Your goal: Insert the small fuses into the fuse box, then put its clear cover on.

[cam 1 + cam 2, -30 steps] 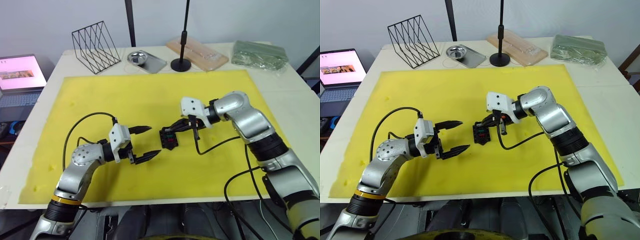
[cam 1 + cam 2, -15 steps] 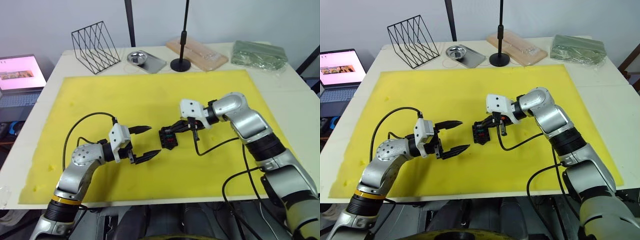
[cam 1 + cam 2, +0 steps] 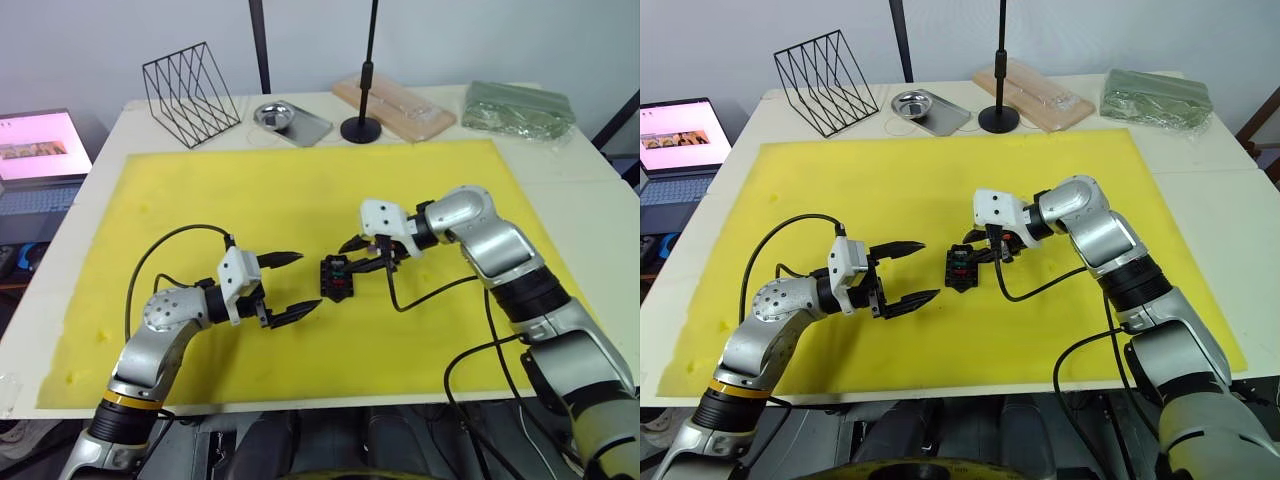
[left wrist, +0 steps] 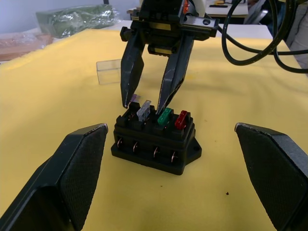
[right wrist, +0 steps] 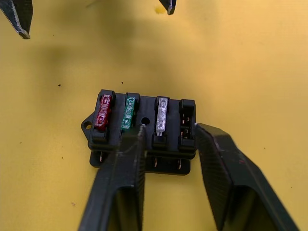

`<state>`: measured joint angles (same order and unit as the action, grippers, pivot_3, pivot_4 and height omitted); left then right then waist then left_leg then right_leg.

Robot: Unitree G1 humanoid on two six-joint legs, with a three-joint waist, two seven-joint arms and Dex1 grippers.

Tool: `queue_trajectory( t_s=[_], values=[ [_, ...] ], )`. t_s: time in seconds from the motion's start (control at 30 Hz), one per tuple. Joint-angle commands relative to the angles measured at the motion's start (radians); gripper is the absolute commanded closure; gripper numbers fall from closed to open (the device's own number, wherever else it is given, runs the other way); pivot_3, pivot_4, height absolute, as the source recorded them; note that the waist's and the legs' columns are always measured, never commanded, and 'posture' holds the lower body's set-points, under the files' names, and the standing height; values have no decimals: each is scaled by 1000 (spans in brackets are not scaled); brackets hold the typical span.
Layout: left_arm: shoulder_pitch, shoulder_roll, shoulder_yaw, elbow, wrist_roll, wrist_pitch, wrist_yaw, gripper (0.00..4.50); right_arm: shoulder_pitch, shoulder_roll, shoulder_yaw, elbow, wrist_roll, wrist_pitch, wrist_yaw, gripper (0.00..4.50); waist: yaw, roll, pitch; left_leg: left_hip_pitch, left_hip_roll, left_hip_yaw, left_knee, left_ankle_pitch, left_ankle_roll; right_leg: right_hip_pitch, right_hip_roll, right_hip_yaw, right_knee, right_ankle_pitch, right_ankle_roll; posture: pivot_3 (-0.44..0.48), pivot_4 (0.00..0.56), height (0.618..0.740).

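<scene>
Small black rectangular fuse box mid yellow mat: red, green, greyish-clear fuses seated; purple fuse by box's last slot, seating unclear. Right gripper apart over box; left gripper apart nearby. Small clear rectangular cover beyond box, not yet on.

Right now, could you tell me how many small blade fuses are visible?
4: red fuse, green fuse and greyish clear fuse seated in the black plastic fuse box; purple fuse partly hidden behind its end slot.

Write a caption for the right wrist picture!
Open right gripper over the fuse box holding red, green and clear fuses.
</scene>
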<state>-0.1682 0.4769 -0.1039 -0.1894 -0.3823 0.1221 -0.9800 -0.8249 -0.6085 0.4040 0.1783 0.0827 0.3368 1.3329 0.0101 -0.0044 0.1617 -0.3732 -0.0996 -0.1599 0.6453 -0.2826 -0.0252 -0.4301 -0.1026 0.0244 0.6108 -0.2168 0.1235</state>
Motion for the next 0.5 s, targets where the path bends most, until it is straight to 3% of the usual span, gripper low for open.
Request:
queue_trajectory(
  t_s=[0.03,0.43,0.47,0.5],
  values=[
    [-14,5,8,-14,-1,-8,1,0,-7,4,-38,-40,21,5,-1,2865,0,0,0,0,0,0,0,0,0,0,0,0,0,0,0,0,150,740],
    [-22,0,1,-7,1,-10,-1,0,8,0,-97,-139,105,161,-31,2865,1,0,0,0,0,0,0,0,0,0,0,0,0,0,0,0,150,740],
    [-22,-1,-1,-7,1,-10,-2,0,14,0,-96,-143,106,166,-36,3293,1,0,0,0,0,0,0,0,0,0,0,0,0,0,0,0,150,740],
    [-23,-2,-2,-7,1,-9,-2,0,21,-1,-93,-149,105,168,-39,3435,1,0,0,0,0,0,0,0,0,0,0,0,0,0,0,0,150,740]
  ],
)
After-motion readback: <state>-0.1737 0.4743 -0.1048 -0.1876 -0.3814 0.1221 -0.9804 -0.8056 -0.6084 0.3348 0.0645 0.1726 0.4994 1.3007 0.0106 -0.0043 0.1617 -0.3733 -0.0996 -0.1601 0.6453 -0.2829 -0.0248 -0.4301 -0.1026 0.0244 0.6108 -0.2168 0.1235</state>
